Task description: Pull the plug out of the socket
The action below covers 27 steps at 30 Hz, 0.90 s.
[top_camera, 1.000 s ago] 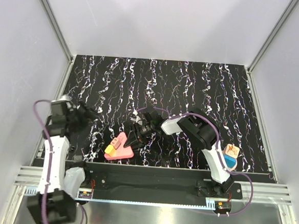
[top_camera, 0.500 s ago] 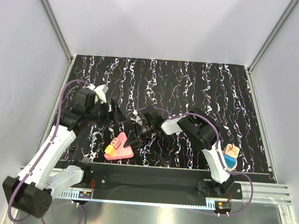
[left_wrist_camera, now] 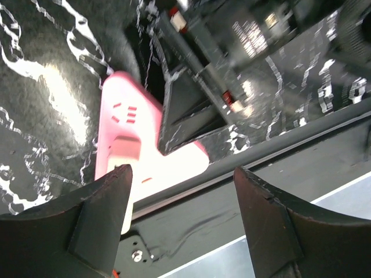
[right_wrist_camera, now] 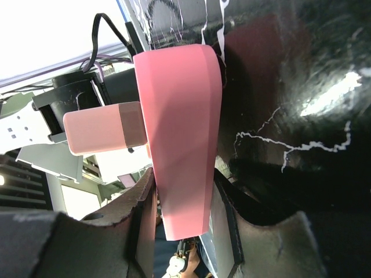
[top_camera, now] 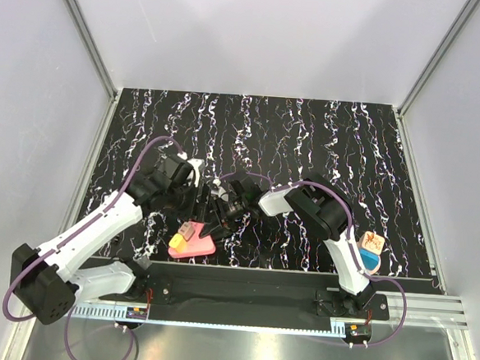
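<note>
A pink socket (top_camera: 197, 235) lies near the front edge of the mat, with a yellow plug (top_camera: 176, 240) seated at its left end. My right gripper (top_camera: 216, 224) is shut on the socket's right edge. In the right wrist view the socket (right_wrist_camera: 182, 133) stands pinched between both fingers, and the plug (right_wrist_camera: 101, 134) juts out to its left. My left gripper (top_camera: 195, 200) hovers just above and behind the socket, open. In the left wrist view the socket (left_wrist_camera: 122, 139) shows past the left finger (left_wrist_camera: 95, 223), and nothing sits between the jaws of that gripper (left_wrist_camera: 182, 174).
A blue and wooden toy (top_camera: 370, 248) sits at the mat's front right, beside the right arm's base. A black rail (top_camera: 241, 279) runs along the near edge, just in front of the socket. White walls close in the mat's left, right and far sides.
My left arm has swung in from the left edge to hover over the socket, its jaws narrowing a little. The right gripper and the socket have stayed put.
</note>
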### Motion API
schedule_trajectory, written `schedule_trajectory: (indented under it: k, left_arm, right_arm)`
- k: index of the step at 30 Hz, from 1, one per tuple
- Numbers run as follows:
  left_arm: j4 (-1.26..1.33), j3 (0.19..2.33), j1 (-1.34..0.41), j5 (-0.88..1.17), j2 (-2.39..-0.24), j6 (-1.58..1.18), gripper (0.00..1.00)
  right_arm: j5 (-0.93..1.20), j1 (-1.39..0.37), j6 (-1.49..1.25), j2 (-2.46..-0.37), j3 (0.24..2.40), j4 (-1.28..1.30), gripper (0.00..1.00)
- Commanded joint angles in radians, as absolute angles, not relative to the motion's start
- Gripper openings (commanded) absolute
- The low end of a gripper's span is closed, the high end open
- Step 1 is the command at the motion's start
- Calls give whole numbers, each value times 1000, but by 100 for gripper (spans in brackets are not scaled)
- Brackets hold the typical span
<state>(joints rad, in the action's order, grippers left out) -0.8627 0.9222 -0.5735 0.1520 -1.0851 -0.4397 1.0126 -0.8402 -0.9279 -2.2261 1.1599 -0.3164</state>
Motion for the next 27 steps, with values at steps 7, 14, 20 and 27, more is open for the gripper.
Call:
schedule_trajectory:
  k: [7,14,20,27]
  left_arm:
    - [-893,916,-614,63,-1057,-410,73]
    - [-858,890,-617,90,-1083,-443,64]
    - [-805,842,-620,91,-1094,-480,56]
    - [-796,831,-633,89,-1137,-469,59]
  right_arm:
    - [939,-801,-812,-2260,1137,-129,0]
    - [953,-766,-758,-2241,1118,-104,0]
    - [971,-746,-741,-2232,1108,-98,0]
    - [973,-744,-741,-2237,1106,-97,0]
